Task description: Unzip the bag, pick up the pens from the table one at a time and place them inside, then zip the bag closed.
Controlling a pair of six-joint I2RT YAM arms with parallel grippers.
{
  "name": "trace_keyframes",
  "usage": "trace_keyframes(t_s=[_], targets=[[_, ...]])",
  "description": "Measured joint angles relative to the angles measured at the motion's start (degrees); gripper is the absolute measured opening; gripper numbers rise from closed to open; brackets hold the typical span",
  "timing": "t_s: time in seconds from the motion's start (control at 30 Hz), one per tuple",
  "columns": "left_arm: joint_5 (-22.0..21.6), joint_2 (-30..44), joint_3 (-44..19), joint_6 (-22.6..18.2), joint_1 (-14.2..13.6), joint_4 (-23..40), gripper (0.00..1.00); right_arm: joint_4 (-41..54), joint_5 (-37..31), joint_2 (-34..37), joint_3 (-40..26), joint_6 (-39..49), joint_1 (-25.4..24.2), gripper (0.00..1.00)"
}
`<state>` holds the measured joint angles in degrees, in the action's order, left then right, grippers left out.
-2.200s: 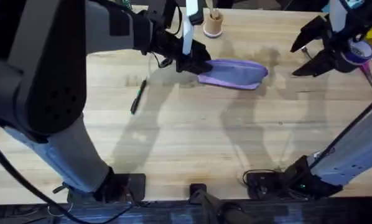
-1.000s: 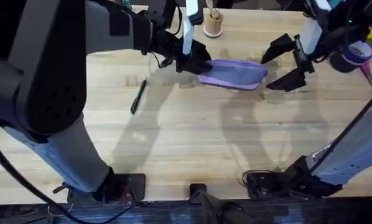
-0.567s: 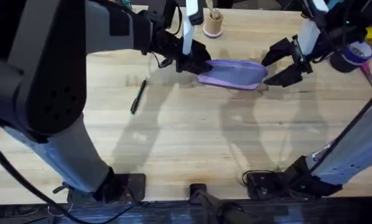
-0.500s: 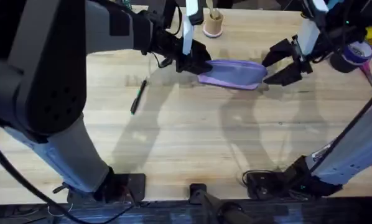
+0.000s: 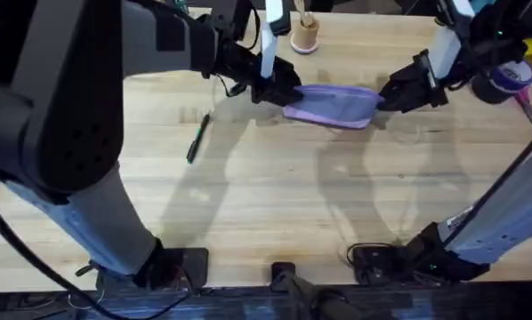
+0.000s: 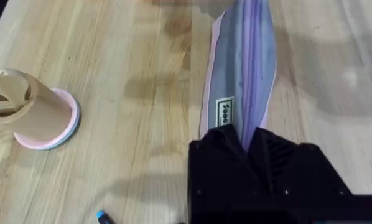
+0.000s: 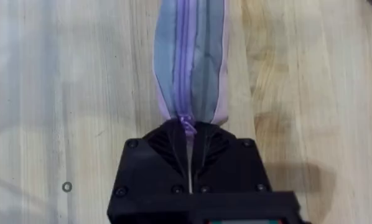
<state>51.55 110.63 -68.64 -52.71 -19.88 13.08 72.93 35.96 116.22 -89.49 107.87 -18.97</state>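
Lavender fabric pencil pouch (image 5: pixel 334 104) lying far-centre on wooden table (image 5: pixel 275 196), soft and floppy so needs both ends pinned: left gripper (image 5: pixel 279 92) clamped on one end, right gripper (image 5: pixel 392 96) pinched shut on zipper pull (image 7: pixel 187 126) opposite.

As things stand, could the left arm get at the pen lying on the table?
Probably not yet. The left gripper is shut on one end of the bag, so it would have to let go first. The pen itself lies in the open on the table, on that arm's side.
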Motion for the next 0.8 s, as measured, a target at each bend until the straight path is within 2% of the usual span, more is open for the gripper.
trace_keyframes(t_s=[0.47, 0.8], targets=[[0.1, 0.0, 0.0, 0.0, -0.1, 0.0, 0.042, 4.2, 0.1, 0.0, -0.4, 0.0, -1.9, 0.031], [0.2, 0.0, 0.0, 0.0, -0.1, 0.0, 0.042, 15.3, -0.5, 0.0, -9.5, 1.0, -1.1, 0.031]])
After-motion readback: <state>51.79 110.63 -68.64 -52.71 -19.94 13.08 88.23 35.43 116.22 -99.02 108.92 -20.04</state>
